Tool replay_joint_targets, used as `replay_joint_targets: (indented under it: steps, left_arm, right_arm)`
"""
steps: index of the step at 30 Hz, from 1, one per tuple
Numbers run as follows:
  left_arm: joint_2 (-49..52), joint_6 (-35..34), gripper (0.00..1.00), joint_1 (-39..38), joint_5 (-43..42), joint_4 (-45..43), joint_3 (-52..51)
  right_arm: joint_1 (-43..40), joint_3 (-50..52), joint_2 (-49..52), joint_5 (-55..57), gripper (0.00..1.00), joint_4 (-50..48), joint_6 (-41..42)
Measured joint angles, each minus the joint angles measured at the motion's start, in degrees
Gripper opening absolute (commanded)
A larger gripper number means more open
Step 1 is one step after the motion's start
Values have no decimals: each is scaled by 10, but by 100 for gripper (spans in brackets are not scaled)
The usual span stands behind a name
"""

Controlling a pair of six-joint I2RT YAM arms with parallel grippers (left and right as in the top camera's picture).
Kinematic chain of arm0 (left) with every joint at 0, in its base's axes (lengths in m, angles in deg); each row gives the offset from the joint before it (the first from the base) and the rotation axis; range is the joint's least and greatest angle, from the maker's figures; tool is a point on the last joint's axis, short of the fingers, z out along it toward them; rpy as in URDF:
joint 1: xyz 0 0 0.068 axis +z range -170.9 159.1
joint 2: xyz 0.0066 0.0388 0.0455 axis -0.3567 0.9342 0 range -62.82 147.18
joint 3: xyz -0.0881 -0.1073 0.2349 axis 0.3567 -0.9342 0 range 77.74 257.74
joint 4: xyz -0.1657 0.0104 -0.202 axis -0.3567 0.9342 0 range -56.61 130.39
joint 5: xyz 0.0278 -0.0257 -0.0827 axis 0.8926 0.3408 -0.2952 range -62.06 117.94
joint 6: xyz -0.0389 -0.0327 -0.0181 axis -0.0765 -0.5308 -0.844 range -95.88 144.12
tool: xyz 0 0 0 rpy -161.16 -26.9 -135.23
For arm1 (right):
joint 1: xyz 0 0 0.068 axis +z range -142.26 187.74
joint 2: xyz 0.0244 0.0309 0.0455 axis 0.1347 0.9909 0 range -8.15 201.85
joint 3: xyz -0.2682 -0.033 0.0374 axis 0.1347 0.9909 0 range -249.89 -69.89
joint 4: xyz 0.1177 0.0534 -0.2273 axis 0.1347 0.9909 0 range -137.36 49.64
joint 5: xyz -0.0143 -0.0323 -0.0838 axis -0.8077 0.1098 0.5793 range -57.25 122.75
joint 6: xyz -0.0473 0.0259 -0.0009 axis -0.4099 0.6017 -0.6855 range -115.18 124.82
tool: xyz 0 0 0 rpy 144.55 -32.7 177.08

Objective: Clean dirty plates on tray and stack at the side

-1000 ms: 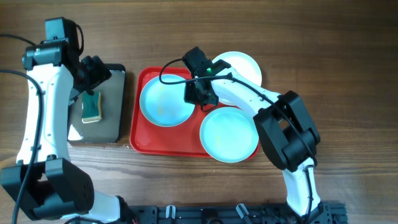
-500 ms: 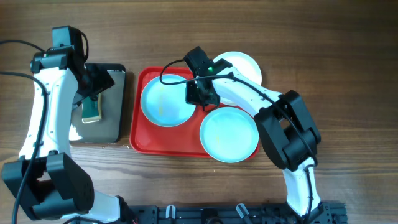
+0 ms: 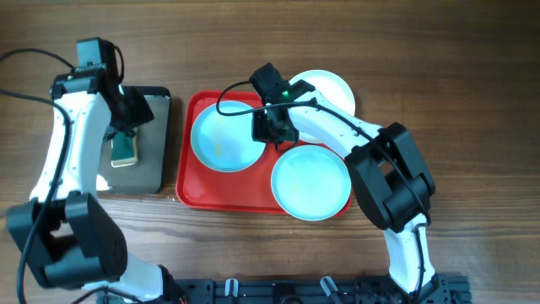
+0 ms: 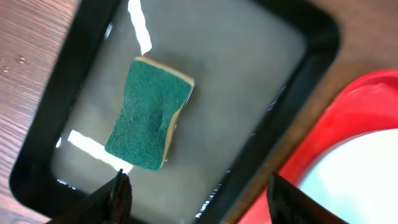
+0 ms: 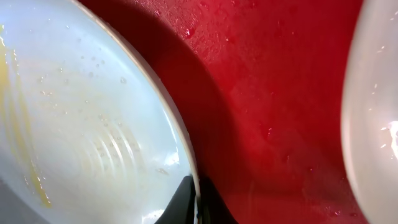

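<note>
The red tray (image 3: 192, 187) holds a pale blue plate (image 3: 221, 137) at its left, smeared with yellow, and a second pale blue plate (image 3: 310, 182) at its front right. A white plate (image 3: 331, 87) lies at the tray's back right edge. My right gripper (image 3: 268, 128) is shut on the right rim of the left blue plate (image 5: 81, 124), one finger on each side of the rim (image 5: 198, 202). My left gripper (image 4: 196, 193) is open above the black tray (image 4: 311, 37), near the green sponge (image 4: 149, 112), which also shows in the overhead view (image 3: 125, 149).
The black metal tray (image 3: 160, 160) with water stands left of the red tray. Bare wooden table lies behind, in front and to the right. The white plate's edge (image 5: 373, 112) is close on the right in the right wrist view.
My left arm has moved down over the black tray; the sponge lies on the tray. The right arm and the plates have not moved.
</note>
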Motion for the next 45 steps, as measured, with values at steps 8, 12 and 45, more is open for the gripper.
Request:
replay_joint_targets:
  steps: [8, 12, 45]
  left_arm:
    - [56, 54, 66, 44, 1, -13, -12]
    - [62, 84, 66, 76, -32, -17, -12]
    - [137, 246, 43, 101, -78, -56, -14]
  right_arm:
    - [0, 0, 0, 0, 4, 0, -4]
    - [0, 0, 0, 0, 4, 0, -4]
    - [0, 0, 0, 2, 5, 0, -6]
